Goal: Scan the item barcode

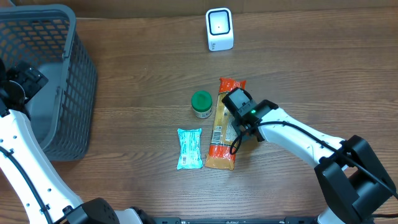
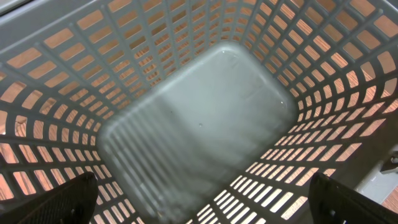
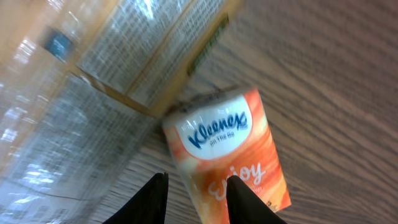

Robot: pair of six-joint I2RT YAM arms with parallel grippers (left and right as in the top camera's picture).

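R gripper (image 3: 196,196): jaws part-closed, above orange Kleenex pack (image 3: 224,140), which lies on counter (image 1: 137,56) touching long cracker pkg (image 1: 219,146). Cannot tell if gripped. L gripper (image 2: 202,190): wide open, empty, over grey basket (image 2: 298,56). Scanner (image 1: 219,29) well apart.

"Kleenex" in blue on orange tissue pack (image 3: 227,158), "Enjoy" below it, packet (image 3: 81,118) print too blurred to read
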